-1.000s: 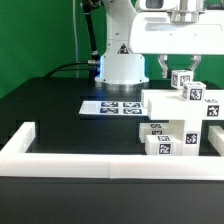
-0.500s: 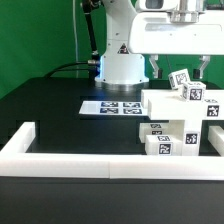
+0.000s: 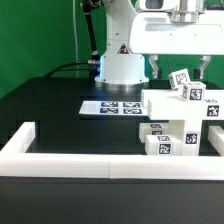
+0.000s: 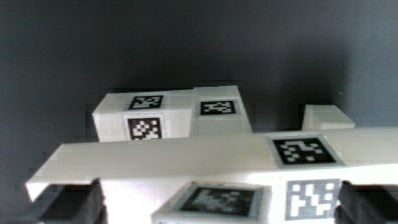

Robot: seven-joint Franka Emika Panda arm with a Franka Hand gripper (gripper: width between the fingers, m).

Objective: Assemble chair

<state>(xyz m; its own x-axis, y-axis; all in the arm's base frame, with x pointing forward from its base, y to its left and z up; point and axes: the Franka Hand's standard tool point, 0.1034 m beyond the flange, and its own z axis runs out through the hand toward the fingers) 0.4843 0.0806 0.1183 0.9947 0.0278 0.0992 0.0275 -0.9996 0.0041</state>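
The gripper point(image 3: 181, 68) sits at the upper right of the exterior frame, its jaws spread wide either side of a small tilted tagged block, gripping nothing. Right of centre, the chair point(image 3: 180, 120) parts, white and blocky with black-and-white tags, stand stacked together on the black desk point(image 3: 55, 105). The marker board point(image 3: 112, 106) lies flat just left. A low white barrier wall point(image 3: 70, 158) edges the foreground.

A black surface point(image 3: 50, 105) carries the robot's white base point(image 3: 122, 66) at the back, the marker board point(image 3: 112, 106) lying flat before it, tagged white chair parts point(image 3: 178, 125) toward the exterior view's right, and a low white wall point(image 3: 90, 160) along the front.
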